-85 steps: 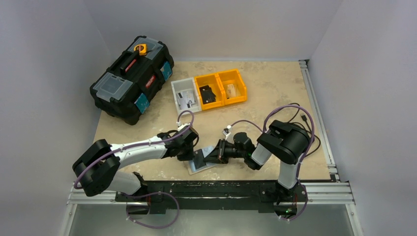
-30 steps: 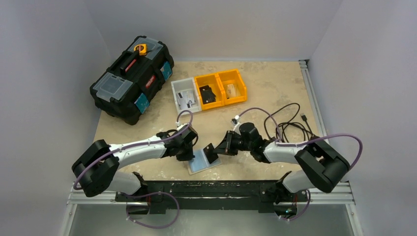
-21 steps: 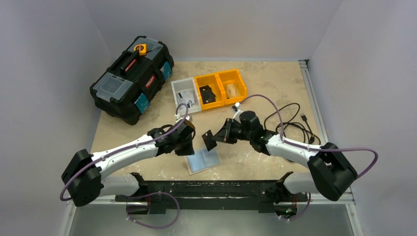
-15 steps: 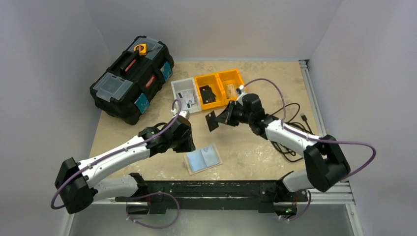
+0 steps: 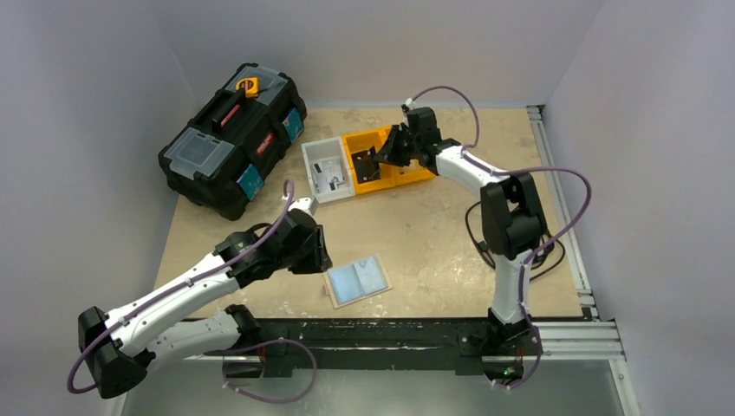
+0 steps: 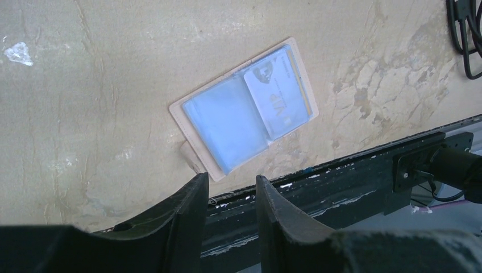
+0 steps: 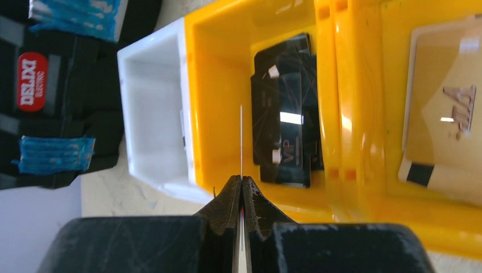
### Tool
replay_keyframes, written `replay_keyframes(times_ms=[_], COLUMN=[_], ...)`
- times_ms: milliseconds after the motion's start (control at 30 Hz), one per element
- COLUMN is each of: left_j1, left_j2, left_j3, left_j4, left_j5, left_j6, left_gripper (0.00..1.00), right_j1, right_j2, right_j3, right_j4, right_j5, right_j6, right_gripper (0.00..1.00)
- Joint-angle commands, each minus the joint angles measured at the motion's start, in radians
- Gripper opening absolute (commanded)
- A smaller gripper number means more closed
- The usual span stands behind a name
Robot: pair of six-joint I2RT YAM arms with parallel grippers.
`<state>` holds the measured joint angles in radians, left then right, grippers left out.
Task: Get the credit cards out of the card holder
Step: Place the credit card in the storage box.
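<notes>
The card holder (image 5: pixel 358 281) lies open and flat on the table near the front edge. In the left wrist view the card holder (image 6: pixel 227 122) shows bluish clear pockets, and a pale credit card (image 6: pixel 279 99) sits in its right pocket. My left gripper (image 6: pixel 230 182) hovers open just left of the holder, touching nothing. My right gripper (image 5: pixel 384 155) is at the back, shut on a dark credit card (image 5: pixel 366 162). In the right wrist view that card (image 7: pixel 241 136) shows edge-on over the left yellow bin (image 7: pixel 216 85), which holds dark cards (image 7: pixel 284 125).
A white bin (image 5: pixel 310 173) and a second yellow bin (image 5: pixel 426 152) flank the left yellow bin; the second yellow bin (image 7: pixel 364 85) holds a beige card (image 7: pixel 449 114). A black toolbox (image 5: pixel 232 139) stands back left. Cables (image 5: pixel 475 238) lie by the right arm.
My right arm carried the dark card from just above the holder to the back, over the left yellow bin. My left gripper let go of the holder, opened and rose.
</notes>
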<state>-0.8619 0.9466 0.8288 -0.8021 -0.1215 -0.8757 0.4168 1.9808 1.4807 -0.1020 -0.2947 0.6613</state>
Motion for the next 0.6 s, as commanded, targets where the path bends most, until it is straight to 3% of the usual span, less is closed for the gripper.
replay_keyframes(times_ms=[0,67,267,567], left_j1=[0.004,0.004,0.004,-0.055], left_j2=[-0.031,-0.037,-0.024,0.153], left_j3=[0.025,0.025,0.016,0.053], left_j4=[-0.027,-0.028,-0.010,0.100], left_j5=[-0.019,-0.016,0.009,0.035], left_j6=[0.011,0.011,0.018,0.035], left_gripper=[0.36,0.36,0.39,0.42], right_j1=[0.002,0.001,0.001,0.001], right_j2=[0.089,0.131,0.144,-0.064], right_j3=[0.182,0.235,0.296,0.168], right_j4=[-0.087,-0.109,-0.166,-0.268], right_j5=[0.019,0.014,0.048,0.162], right_j6=[-0.048,-0.047,-0.051,-0.053], right_gripper=[0.00,0.02,0.36,0.46])
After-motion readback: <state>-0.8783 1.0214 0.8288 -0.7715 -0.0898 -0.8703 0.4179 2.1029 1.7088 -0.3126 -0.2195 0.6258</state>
